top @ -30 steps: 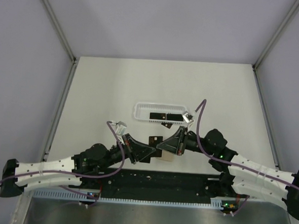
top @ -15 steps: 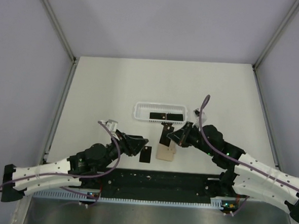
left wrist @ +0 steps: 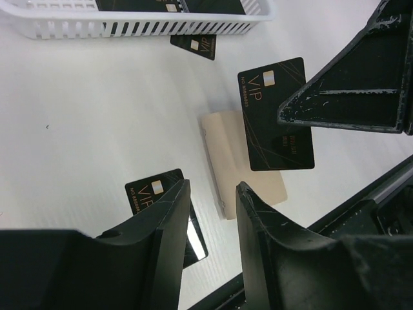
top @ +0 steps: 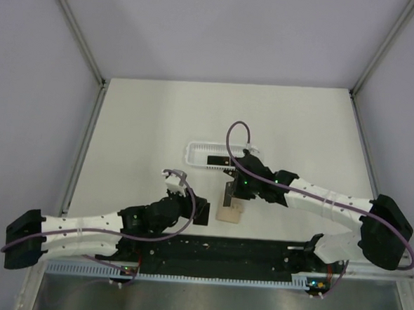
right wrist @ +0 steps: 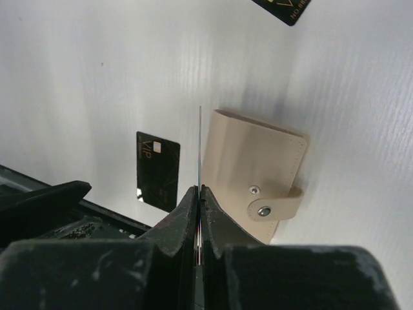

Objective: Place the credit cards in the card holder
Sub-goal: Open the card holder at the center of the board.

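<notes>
Since the earlier frame, the left claw [left wrist: 210, 213] has been released and its arm drawn back, then brought forward again; the loose card [right wrist: 157, 171] now lies flat on the table [left wrist: 84, 129], just left of the holder [right wrist: 258, 168] and partly under one left finger in the left wrist view. The left jaws stand apart with nothing between them. Over the same interval the right arm has been swung across and its wrist turned, so that the right claw [right wrist: 199, 194] is now clenched on the held card [left wrist: 264, 97]. This card is presented edge-on above the holder's left side. Contact between card and holder cannot be determined. The holder rests flat near the table's front edge, strap and snaps facing up; no open pocket can be made out. A third card [left wrist: 193, 45] lies just outside the basket [left wrist: 129, 27], and more dark cards are seen inside it. No card is judged to be stowed yet. With the left claw off the holder, nothing steadies it, so a one-sided insertion is judged likely to push it along the table. Alignment of the card's edge with the slot is what the next move calls for.
</notes>
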Controlling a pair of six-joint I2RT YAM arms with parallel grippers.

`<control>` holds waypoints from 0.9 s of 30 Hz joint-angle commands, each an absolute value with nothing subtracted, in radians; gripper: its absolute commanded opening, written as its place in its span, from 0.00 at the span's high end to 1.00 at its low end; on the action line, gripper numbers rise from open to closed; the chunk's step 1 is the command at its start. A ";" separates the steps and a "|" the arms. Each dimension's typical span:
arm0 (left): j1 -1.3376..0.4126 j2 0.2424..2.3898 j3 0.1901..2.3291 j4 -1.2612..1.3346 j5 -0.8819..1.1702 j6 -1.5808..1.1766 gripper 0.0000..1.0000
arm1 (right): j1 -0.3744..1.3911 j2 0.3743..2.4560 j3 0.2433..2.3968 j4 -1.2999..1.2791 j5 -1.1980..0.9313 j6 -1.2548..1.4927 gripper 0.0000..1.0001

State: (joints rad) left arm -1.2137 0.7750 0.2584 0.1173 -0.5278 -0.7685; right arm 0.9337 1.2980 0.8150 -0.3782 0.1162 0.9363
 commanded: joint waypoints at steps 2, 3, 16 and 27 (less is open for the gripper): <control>-1.201 0.874 0.314 0.235 -0.483 -0.732 0.61 | 0.939 1.345 0.884 -0.541 0.160 0.969 1.00; -1.201 0.896 0.324 0.239 -0.479 -0.727 0.61 | 0.939 1.342 0.877 -0.551 0.164 0.976 1.00; -1.183 1.091 0.388 0.314 -0.397 -0.716 0.65 | 0.937 1.263 0.841 -0.706 0.259 0.988 1.00; -1.174 1.150 0.414 0.322 -0.357 -0.706 0.73 | 0.925 1.177 0.752 -0.670 0.238 0.993 1.00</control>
